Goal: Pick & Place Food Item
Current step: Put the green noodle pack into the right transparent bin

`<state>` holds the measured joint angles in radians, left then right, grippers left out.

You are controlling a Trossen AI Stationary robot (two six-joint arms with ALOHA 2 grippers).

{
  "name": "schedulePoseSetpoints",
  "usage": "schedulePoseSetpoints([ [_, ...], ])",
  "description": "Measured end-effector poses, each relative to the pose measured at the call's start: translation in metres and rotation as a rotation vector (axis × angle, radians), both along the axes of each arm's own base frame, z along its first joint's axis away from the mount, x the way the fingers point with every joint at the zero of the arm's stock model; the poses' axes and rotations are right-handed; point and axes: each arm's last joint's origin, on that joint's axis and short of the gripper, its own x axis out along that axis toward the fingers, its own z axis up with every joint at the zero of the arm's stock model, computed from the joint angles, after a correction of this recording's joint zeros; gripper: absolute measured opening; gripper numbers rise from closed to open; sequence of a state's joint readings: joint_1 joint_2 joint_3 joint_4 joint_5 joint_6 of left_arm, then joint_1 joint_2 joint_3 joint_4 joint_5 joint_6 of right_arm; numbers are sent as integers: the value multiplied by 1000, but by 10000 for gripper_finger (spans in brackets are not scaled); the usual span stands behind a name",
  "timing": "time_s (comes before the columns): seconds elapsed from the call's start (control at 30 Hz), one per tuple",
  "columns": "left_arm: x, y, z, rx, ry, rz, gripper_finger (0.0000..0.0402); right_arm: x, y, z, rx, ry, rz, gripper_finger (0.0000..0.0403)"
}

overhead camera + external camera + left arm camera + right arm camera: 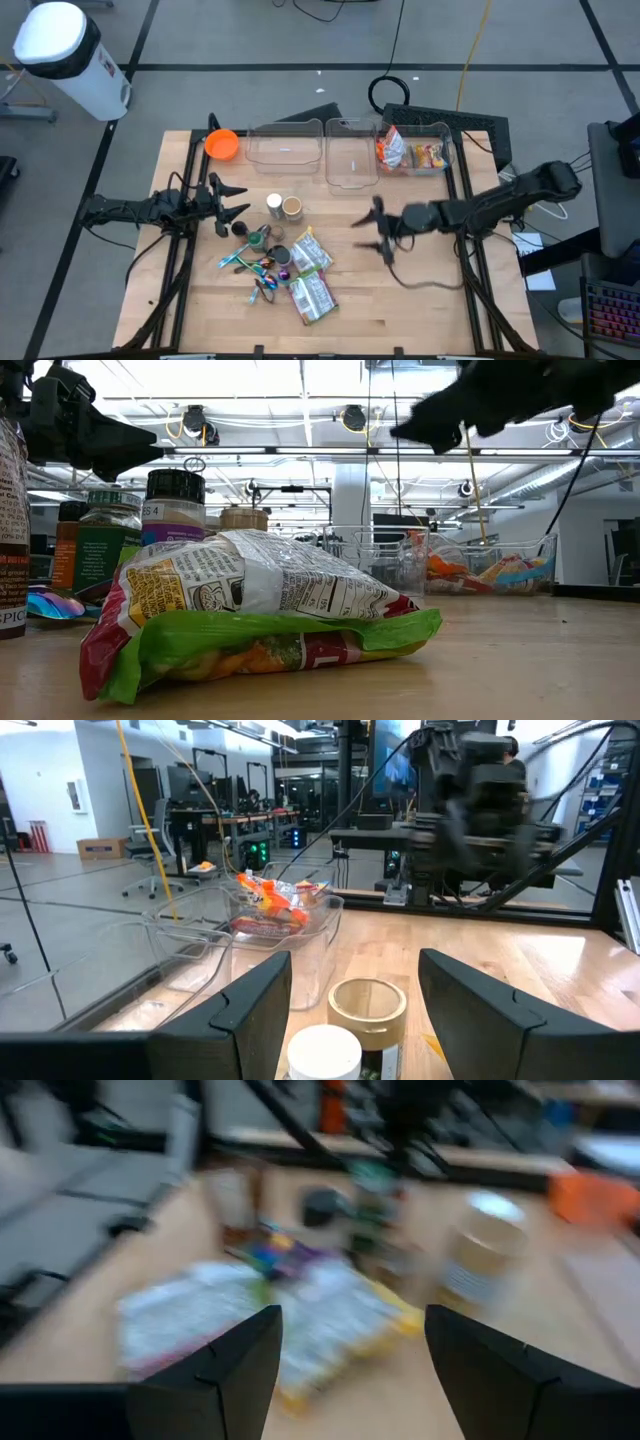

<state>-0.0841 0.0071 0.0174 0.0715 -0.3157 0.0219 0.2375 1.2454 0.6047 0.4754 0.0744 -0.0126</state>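
I see two food pouches [312,275] flat on the tabletop [420,300], long axes roughly away from me; jars [283,207] and bright utensils [256,262] crowd their left; a brown bottle [12,510] reads "SPIC"; right gripper [378,230] hovers nearby, jaws wide, empty; left gripper [228,205], jaws parted, empty.

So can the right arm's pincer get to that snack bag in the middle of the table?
Probably yes: the right pincer is open and empty, and nothing lies between it and the snack bag.
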Motion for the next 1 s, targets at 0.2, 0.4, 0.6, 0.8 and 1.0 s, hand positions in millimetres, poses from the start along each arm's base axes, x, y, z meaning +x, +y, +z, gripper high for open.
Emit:
schedulePoseSetpoints([
  [0.2,0,0,0,0,0,0,228,19,48,-10,-18,9,149,244],
  [0.4,0,0,0,0,0,0,228,60,83,-8,-72,129,202,268],
  [0.6,0,0,0,0,0,0,228,97,97,-27,-164,218,219,271],
  [0.8,0,0,0,0,0,0,228,119,94,-60,-176,296,191,258],
  [1.0,0,0,0,0,0,0,228,124,90,-87,-167,374,162,256],
])
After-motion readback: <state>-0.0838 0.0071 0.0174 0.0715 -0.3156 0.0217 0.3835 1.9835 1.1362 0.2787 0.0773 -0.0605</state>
